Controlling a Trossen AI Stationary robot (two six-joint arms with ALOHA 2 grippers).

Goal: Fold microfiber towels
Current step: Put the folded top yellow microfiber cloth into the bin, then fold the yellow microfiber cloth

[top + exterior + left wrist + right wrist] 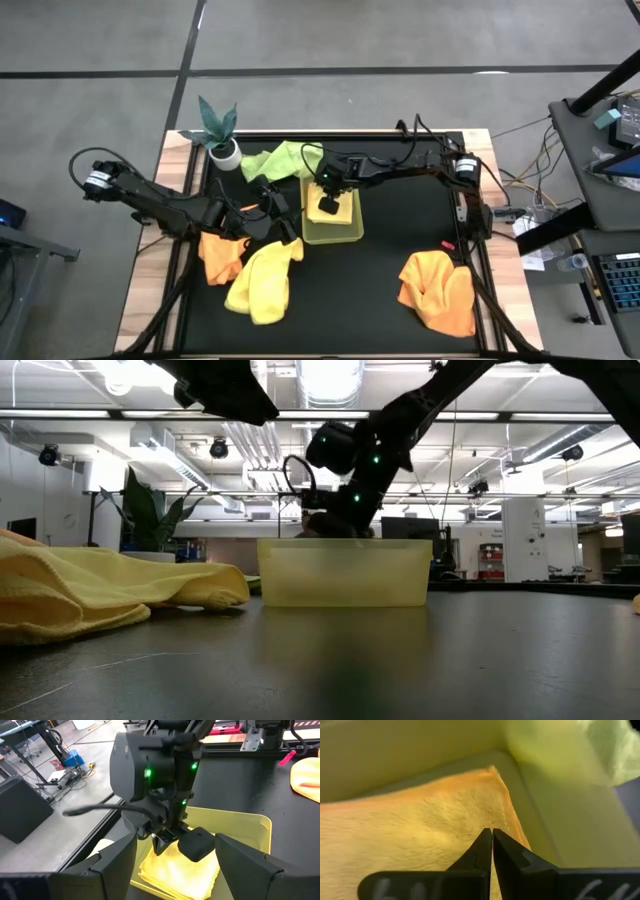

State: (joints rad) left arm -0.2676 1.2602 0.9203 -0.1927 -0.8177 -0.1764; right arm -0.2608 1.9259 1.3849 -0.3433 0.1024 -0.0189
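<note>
A folded pale yellow towel [175,870] lies flat in the yellow-green tray [318,236] at the table's middle. My right gripper [491,833] is shut and reaches down into the tray onto that towel. My left gripper [281,214] hangs open just left of the tray, with nothing between its fingers. An orange towel [221,256] and a pale yellow one [264,283] lie crumpled at the near left. A light green towel [279,160] lies behind the tray. Another orange towel [438,290] is heaped at the near right. My right gripper sets its shut fingertips [482,845] on the top face of the folded towel, close to one edge and corner [496,795] beside the tray wall. The fingers slant down from above. The towel lies flat on the tray's floor.
A potted plant [222,148] in a white pot stands at the far left of the black mat. The tray's walls [345,585] rise around the right gripper. Bare mat [400,215] lies right of the tray and between the towel heaps at the near edge.
</note>
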